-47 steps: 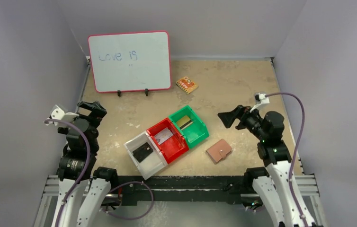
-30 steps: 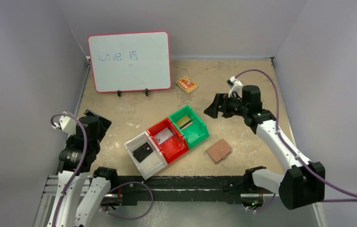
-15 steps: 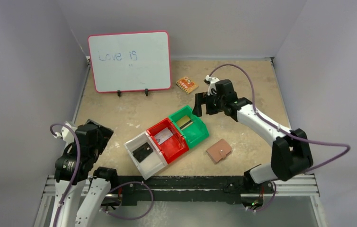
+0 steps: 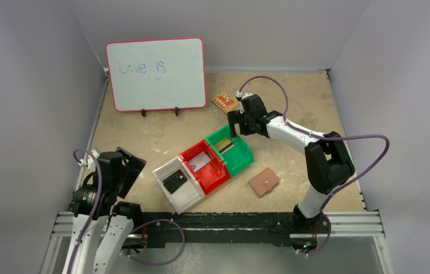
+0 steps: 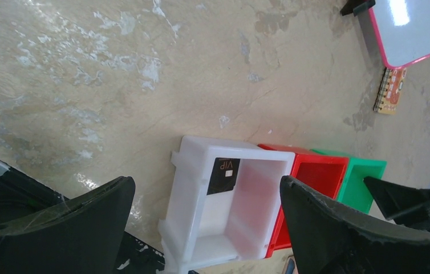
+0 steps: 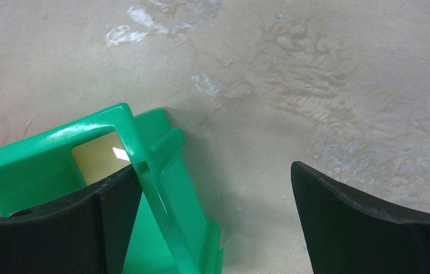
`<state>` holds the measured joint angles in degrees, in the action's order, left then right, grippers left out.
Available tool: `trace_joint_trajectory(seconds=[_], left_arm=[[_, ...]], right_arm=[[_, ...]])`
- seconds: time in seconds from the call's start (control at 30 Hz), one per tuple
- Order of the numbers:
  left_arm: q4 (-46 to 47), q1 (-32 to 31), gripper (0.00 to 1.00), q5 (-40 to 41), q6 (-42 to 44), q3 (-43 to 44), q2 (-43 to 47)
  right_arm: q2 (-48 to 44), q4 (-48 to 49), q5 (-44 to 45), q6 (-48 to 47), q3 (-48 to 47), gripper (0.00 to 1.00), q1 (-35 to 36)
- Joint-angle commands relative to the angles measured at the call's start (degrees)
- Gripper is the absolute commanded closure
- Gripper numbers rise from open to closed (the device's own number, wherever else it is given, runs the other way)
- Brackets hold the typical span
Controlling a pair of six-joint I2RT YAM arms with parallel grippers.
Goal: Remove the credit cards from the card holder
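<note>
Left gripper (image 4: 129,169) hangs wide open above the mottled tan table (image 4: 292,108). Three glossy plastic bins touch in a row: white bin (image 4: 162,170) holds a black card (image 4: 174,182), red bin (image 4: 216,177) a pale card (image 4: 201,162), green bin (image 4: 240,162) a gold card (image 4: 224,147). Right gripper (image 4: 234,123), fingers spread and empty, is at the green bin's far corner. The leathery brown card holder (image 4: 263,182) lies shut just right of it.

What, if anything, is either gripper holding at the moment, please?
Nothing: the left gripper and right gripper are open and empty, the right above the green bin corner.
</note>
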<state>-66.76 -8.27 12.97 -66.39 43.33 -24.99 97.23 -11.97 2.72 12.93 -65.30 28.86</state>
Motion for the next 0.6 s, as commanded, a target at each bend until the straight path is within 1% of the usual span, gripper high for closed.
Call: trace_joint_trajectory(seconds=[0.0,0.13,0.23,0.3,0.37,0.47,0.57], left_arm=[[4.81,0.1,0.0,-5.38,1.91,-1.94,-0.7],[6.66,0.1,0.0,-7.4,2.79,-3.04,-1.17],[7.97,0.1,0.01,-8.31,3.46,-3.46,-1.86],[9.34,0.1,0.01,-9.48,4.31,-3.75,-2.49],[11.74,0.1,0.01,-12.33,5.84,-4.31,-3.13],[17.54,0.1,0.01,-16.83,6.53,-5.39,-4.19],[23.29,0.1,0.01,-19.45,7.48,-6.33,-5.69]], right_arm=[[1.8,-0.19,9.37,3.52,-3.0,0.0,-0.29],[3.57,-0.49,15.6,5.53,-3.81,0.0,-0.43],[3.93,-0.28,17.59,7.48,-3.81,0.0,-1.6],[3.38,0.45,17.05,8.79,-3.21,0.0,-3.49],[2.27,1.6,15.82,9.58,-2.07,0.0,-5.87],[0.55,3.17,13.41,9.64,-0.63,0.0,-9.31],[-0.05,3.18,12.27,9.83,-0.19,0.0,-12.09]])
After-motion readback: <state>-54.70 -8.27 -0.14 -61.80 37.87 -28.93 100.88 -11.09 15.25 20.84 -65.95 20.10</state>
